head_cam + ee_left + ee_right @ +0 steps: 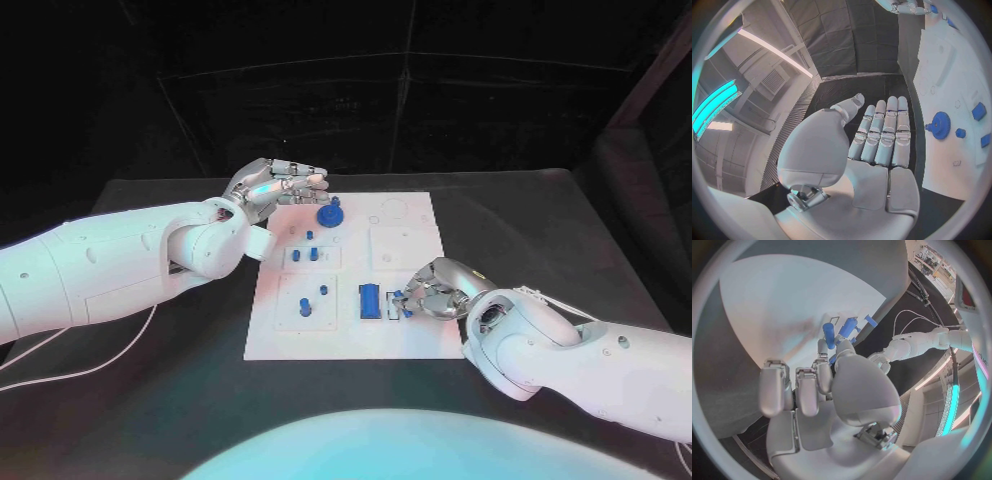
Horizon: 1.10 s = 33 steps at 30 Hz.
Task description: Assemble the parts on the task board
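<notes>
Right hand is pinching a small blue peg at the white rectangular task board's right edge. Left hand hovers flat, fingers together, holding nothing, by the far left corner (beside the blue gear).

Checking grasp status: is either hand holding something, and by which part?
Left hand holds nothing. Right hand pinches a small blue part; where on it, cannot be told.
</notes>
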### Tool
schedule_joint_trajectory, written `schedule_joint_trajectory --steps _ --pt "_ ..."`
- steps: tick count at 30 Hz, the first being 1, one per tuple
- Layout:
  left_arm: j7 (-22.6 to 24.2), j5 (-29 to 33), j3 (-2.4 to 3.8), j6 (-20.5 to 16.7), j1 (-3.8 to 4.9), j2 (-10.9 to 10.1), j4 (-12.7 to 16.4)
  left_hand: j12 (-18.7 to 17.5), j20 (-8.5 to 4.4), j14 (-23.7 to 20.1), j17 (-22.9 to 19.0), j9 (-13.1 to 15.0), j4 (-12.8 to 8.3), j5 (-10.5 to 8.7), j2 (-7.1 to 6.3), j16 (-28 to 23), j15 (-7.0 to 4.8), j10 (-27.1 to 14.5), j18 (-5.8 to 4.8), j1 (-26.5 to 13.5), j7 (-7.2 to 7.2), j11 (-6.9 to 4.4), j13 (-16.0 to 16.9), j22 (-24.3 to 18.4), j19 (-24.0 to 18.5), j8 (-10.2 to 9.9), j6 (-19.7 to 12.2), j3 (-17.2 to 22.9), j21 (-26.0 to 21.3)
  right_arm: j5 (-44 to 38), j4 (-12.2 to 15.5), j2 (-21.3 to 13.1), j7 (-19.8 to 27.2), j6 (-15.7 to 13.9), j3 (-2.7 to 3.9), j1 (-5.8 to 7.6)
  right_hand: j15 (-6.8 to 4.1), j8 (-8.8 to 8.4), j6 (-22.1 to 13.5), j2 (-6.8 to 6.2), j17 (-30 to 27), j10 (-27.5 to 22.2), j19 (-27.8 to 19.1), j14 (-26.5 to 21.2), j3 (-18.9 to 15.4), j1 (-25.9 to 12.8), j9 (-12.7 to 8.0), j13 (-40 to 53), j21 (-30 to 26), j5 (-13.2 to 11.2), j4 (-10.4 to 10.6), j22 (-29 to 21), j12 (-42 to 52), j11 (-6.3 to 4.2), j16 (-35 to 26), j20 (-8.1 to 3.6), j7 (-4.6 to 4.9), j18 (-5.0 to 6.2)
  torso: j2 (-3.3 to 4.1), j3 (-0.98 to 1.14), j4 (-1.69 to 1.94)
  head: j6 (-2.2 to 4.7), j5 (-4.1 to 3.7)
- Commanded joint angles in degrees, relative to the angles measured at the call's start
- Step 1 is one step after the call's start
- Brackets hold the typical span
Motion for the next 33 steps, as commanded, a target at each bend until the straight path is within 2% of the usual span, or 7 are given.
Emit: schedule_joint_trajectory --steps 1,15,21,24,28,29,33 --pt "0.0 0.1 0.04 1.0 0.08 0.0 0.2 0.1 -0.06 0.4 -0.1 0.0 0.3 0.10 0.36 -0.4 -0.05 -0.4 0.33 -0.2 0.07 0.11 0.0 -0.2 0.3 -0.1 -0.5 0.0 -0.3 0.2 -0.6 0.6 -1.4 1.0 0.04 0.12 -0.15 0.16 0.5 0.04 12.0 0.7 0.9 5.2 0.0 -0.4 0.0 -3.8 0.2 0.3 0.3 0.7 0.1 -0.66 0.2 -0.42 -0.09 -0.81 -0.04 0.01 0.05 -0.04 0.08" --pt "-0.3 0.1 0.05 1.5 0.09 0.1 0.3 0.1 -0.05 0.4 -0.1 0.0 0.3 0.10 0.33 -0.4 -0.03 -0.5 0.33 -0.2 0.10 0.14 0.0 -0.2 0.3 -0.1 -0.6 0.0 -0.3 0.1 -2.7 3.1 -2.3 2.8 0.06 0.14 -0.24 0.17 0.4 -0.27 11.9 0.7 0.9 5.2 0.5 -0.2 0.1 -3.7 0.1 0.6 0.2 0.7 0.1 -0.74 0.1 -0.50 -0.16 -0.81 -0.08 0.01 -0.01 -0.09 0.26" --pt "-0.4 0.1 0.05 1.6 0.10 0.1 0.3 0.1 -0.05 0.4 -0.1 0.0 0.2 0.11 0.41 -0.4 -0.03 -0.6 0.33 -0.1 0.10 0.14 0.0 -0.3 0.3 -0.1 -0.6 0.0 -0.3 0.1 -3.0 3.4 -2.8 3.8 0.06 0.14 -0.15 0.28 0.6 -0.46 11.9 0.9 0.9 5.2 0.3 -2.0 0.4 -3.6 0.1 -0.7 1.7 0.7 0.2 -0.62 0.1 -0.48 -0.04 -0.82 -0.08 0.00 -0.09 -0.05 0.31" --pt "-0.4 0.1 0.05 1.6 0.10 0.1 0.3 0.1 -0.05 0.4 -0.1 0.0 0.2 0.11 0.43 -0.5 -0.03 -0.6 0.33 -0.1 0.10 0.14 0.0 -0.3 0.3 -0.1 -0.6 0.0 -0.3 0.1 -3.0 3.5 -2.9 4.0 0.06 0.14 -0.10 0.70 1.2 -0.78 11.9 0.9 0.9 5.1 -0.6 -4.1 0.8 -3.6 0.1 -1.6 3.3 0.8 0.2 -0.59 0.1 -0.42 -0.07 -0.83 -0.08 0.02 -0.09 -0.04 0.36" --pt "-0.4 0.1 0.05 1.7 0.10 0.1 0.3 0.1 -0.05 0.4 -0.1 0.0 0.2 0.11 0.43 -0.5 -0.03 -0.6 0.33 -0.1 0.10 0.14 0.0 -0.3 0.3 -0.1 -0.6 0.0 -0.3 0.1 -2.9 3.6 -2.9 4.1 0.06 0.14 -0.15 1.28 1.6 -0.75 12.0 1.2 0.9 5.2 -1.9 -6.3 1.3 -3.3 0.1 -4.7 5.2 0.8 0.5 -0.66 0.2 -0.41 -0.18 -0.83 -0.07 0.04 -0.08 -0.08 0.33" --pt "-0.5 0.1 0.05 1.7 0.10 0.1 0.3 0.1 -0.05 0.4 -0.1 0.0 0.2 0.11 0.43 -0.5 -0.03 -0.6 0.33 -0.1 0.10 0.14 0.0 -0.3 0.3 -0.1 -0.6 0.0 -0.3 0.1 -2.9 3.6 -2.9 4.2 0.06 0.14 -0.17 1.56 1.7 -0.64 12.0 1.4 1.0 5.2 -2.5 -7.1 1.5 -3.1 0.1 -7.1 6.1 0.9 0.8 -0.71 0.2 -0.44 -0.24 -0.85 -0.03 0.04 -0.08 -0.10 0.36" --pt "-0.5 0.1 0.05 1.7 0.10 0.1 0.3 0.1 -0.05 0.4 -0.1 0.0 0.2 0.11 0.43 -0.5 -0.03 -0.6 0.33 -0.1 0.10 0.14 0.0 -0.3 0.3 -0.1 -0.6 0.0 -0.3 0.1 -2.8 3.7 -2.9 4.2 0.06 0.14 -0.28 2.19 1.7 -0.36 12.0 1.6 1.0 5.2 -3.8 -8.0 2.2 -2.8 0.2 -10.9 7.6 1.0 1.1 -0.81 0.2 -0.53 -0.37 -0.85 -0.07 0.01 -0.07 -0.19 0.36"
